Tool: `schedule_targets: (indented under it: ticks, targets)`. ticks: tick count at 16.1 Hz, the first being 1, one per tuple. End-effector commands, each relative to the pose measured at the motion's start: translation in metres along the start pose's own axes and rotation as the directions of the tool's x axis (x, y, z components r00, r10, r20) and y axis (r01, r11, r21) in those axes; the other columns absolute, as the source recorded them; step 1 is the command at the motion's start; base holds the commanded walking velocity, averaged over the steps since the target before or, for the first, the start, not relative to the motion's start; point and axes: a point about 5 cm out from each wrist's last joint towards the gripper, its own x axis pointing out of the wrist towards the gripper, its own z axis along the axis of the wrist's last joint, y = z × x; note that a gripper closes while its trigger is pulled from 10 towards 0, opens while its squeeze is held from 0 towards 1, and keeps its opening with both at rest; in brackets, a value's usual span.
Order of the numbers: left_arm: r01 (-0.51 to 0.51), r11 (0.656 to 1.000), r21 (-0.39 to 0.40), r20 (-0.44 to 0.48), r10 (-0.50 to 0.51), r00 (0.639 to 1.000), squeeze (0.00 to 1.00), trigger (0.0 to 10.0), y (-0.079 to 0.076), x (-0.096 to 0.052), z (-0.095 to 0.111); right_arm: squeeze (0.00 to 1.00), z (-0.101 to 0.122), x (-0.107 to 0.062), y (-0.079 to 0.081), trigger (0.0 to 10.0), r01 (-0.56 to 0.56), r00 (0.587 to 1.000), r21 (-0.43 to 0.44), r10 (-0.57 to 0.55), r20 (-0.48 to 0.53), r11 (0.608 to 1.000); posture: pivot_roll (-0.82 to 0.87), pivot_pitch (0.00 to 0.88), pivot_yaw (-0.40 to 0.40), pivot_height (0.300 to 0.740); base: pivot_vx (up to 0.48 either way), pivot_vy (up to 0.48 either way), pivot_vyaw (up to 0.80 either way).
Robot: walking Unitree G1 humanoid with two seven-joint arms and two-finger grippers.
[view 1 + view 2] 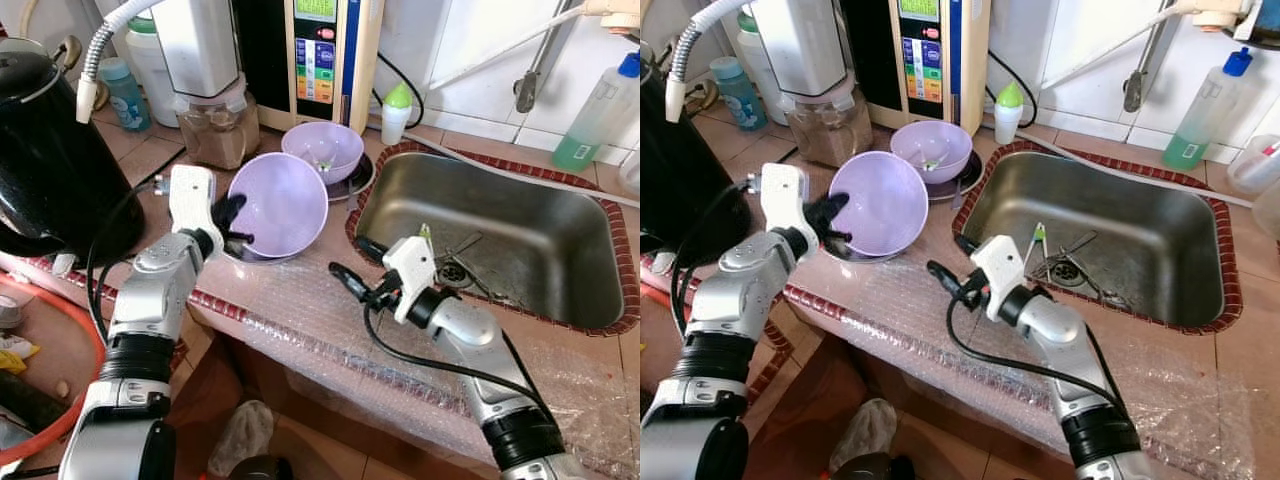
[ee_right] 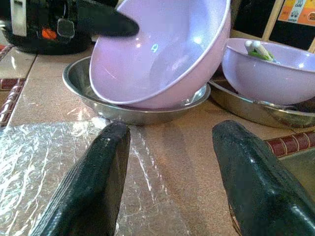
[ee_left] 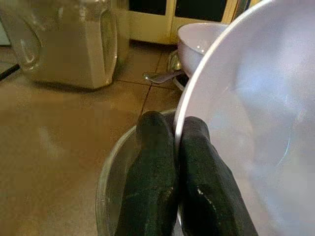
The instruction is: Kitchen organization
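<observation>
A lilac bowl [image 1: 280, 205] is tilted up on its edge inside a shallow steel dish [image 2: 123, 112] on the counter. My left gripper [image 1: 232, 224] is shut on the bowl's left rim, its fingers [image 3: 152, 167] pinching the rim [image 3: 182, 118]. A second lilac bowl [image 1: 322, 150] with a green utensil in it rests behind on another steel plate. My right gripper [image 1: 352, 268] hovers open over the bubble wrap [image 1: 300, 300], pointing towards the tilted bowl [image 2: 162, 54], a short way from it. The steel sink [image 1: 500, 235] lies to the right.
A black kettle [image 1: 50, 150] stands at far left. A jar [image 1: 215, 125], a water machine [image 1: 315, 55] and a small white bottle [image 1: 396, 112] line the back. A green soap bottle [image 1: 595, 110] stands behind the sink. Utensils lie by the sink drain [image 1: 455, 262].
</observation>
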Motion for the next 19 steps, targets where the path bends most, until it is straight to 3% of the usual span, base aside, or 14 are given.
schedule_targets:
  ticks: [1, 4, 8, 11, 17, 18, 19]
  targets:
    - [0.014, 1.000, 0.012, -0.003, -0.014, 1.000, 0.00, 0.0, -0.003, -0.001, -0.002, 0.00, 0.002, 0.002, 0.000, 10.0, -0.005, 1.000, -0.004, 0.005, -0.008, 1.000, -0.01, 0.000, 0.049, 0.740, 0.000, 0.000, 0.00]
    - [0.008, 1.000, 0.017, 0.042, -0.009, 0.999, 0.00, 0.0, -0.002, -0.001, 0.001, 0.00, 0.003, 0.004, -0.005, 10.0, 0.031, 1.000, 0.009, -0.031, 0.000, 0.999, -0.01, 0.000, 0.046, 0.740, 0.000, 0.000, 0.00]
    - [-0.015, 0.997, 0.081, 0.142, 0.003, 0.990, 0.00, 0.0, -0.003, -0.001, 0.013, 0.00, 0.015, 0.012, -0.015, 10.0, 0.120, 0.989, 0.147, -0.130, 0.065, 0.982, -0.01, 0.000, 0.046, 0.740, 0.000, 0.000, 0.00]
    - [0.038, 0.993, 0.110, 0.240, -0.064, 0.969, 0.00, 0.0, -0.019, -0.001, 0.030, 0.00, 0.028, 0.025, -0.020, 10.0, 0.184, 0.962, 0.356, -0.243, 0.129, 0.916, -0.01, 0.000, 0.043, 0.740, 0.000, 0.000, 0.00]
    - [0.113, 0.984, 0.136, 0.269, -0.146, 0.952, 0.00, 0.0, -0.041, -0.002, 0.027, 0.00, 0.040, 0.042, -0.020, 10.0, 0.195, 0.949, 0.417, -0.279, 0.149, 0.888, -0.01, 0.000, 0.035, 0.740, 0.000, 0.000, 0.00]
    - [0.128, 0.983, 0.132, 0.276, -0.160, 0.948, 0.00, 0.0, -0.045, -0.004, 0.026, 0.00, 0.040, 0.043, -0.024, 0.0, 0.222, 0.943, 0.426, -0.305, 0.135, 0.877, -0.01, 0.000, 0.032, 0.740, 0.000, 0.000, 0.00]
    - [0.133, 0.983, 0.129, 0.281, -0.165, 0.946, 0.00, 0.0, -0.047, -0.004, 0.025, 0.00, 0.040, 0.043, -0.026, 0.0, 0.240, 0.939, 0.429, -0.319, 0.124, 0.871, -0.01, 0.000, 0.032, 0.740, 0.000, 0.000, 0.00]
